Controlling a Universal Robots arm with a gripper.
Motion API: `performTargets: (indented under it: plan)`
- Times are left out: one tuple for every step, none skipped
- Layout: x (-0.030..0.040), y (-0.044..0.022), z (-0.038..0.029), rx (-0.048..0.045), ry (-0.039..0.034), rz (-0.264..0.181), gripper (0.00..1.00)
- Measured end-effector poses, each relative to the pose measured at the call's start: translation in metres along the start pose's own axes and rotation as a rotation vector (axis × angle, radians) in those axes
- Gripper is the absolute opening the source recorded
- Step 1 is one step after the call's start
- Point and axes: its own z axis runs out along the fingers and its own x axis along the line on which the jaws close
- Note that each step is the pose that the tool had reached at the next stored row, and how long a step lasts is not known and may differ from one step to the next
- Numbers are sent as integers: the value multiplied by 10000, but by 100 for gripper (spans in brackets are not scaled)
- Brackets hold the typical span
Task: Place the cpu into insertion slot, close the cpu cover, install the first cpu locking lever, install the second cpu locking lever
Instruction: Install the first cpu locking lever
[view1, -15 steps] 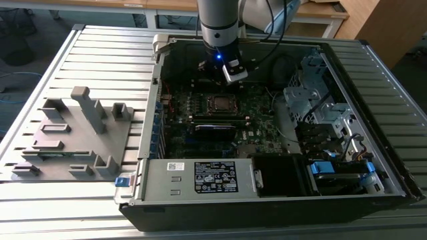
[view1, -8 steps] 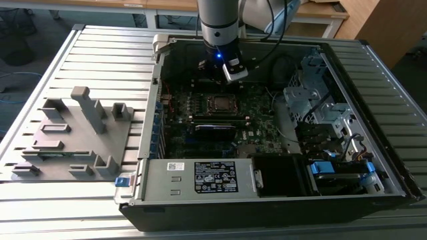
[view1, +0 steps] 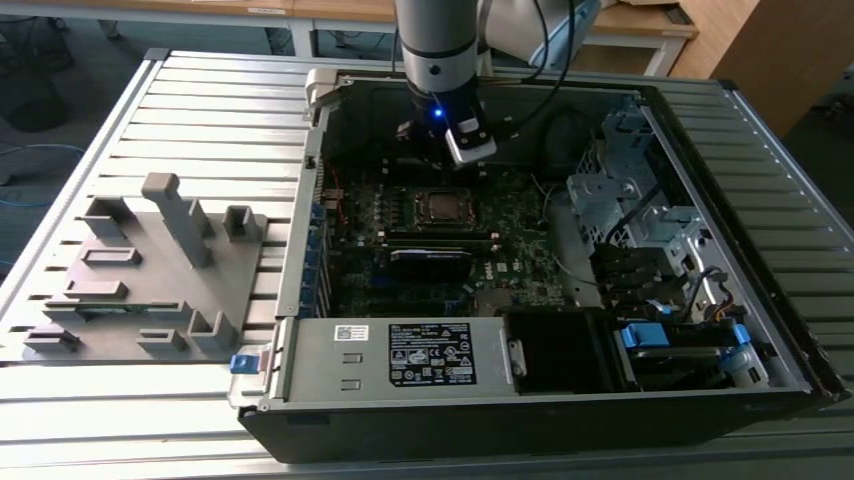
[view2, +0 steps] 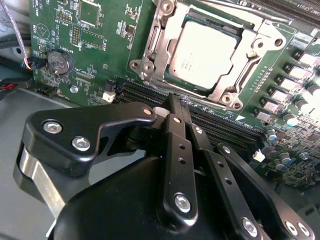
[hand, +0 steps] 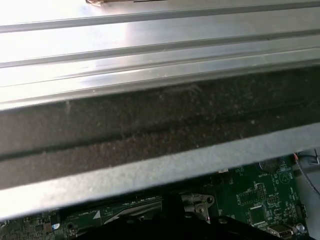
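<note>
The cpu (view2: 206, 52), a flat silver-grey square, lies in the insertion slot (view1: 441, 207) on the green motherboard. The cpu cover (view2: 264, 39), a silver frame with a large window, lies down around the chip's edges. A thin metal lever rod (view2: 252, 10) runs along one side of the socket. My gripper (view2: 179, 102) hangs above the board, a short way off the socket, over the long black memory slots. Its black fingers (view2: 172, 130) meet at the tips with nothing between them. In the exterior view the gripper (view1: 470, 150) sits just behind the socket, inside the case.
The open computer case (view1: 747, 110) lies on a slatted metal table. Drive cages and cables (view1: 641, 220) fill the exterior view's right side, a power supply (view1: 400, 355) the front. A grey fixture (view1: 147, 270) stands at the exterior view's left. The case wall (hand: 150, 135) is close to the wrist.
</note>
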Motion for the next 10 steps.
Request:
performTargets:
  plan:
    - [-1,-4,0,-1,0,0,10]
    - [-1,-7,0,-2,-1,1,10]
    - [-1,-8,0,-2,-1,2,10]
    - [-3,-10,-3,-1,-1,1,10]
    - [-3,-10,-6,-1,0,0,10]
    - [-3,-10,-6,-1,0,1,10]
    - [-3,-10,-8,1,0,1,10]
    - [-3,-10,-10,2,1,0,10]
    - [-4,-9,-13,2,1,0,10]
    - [-4,-9,-13,-1,-1,0,10]
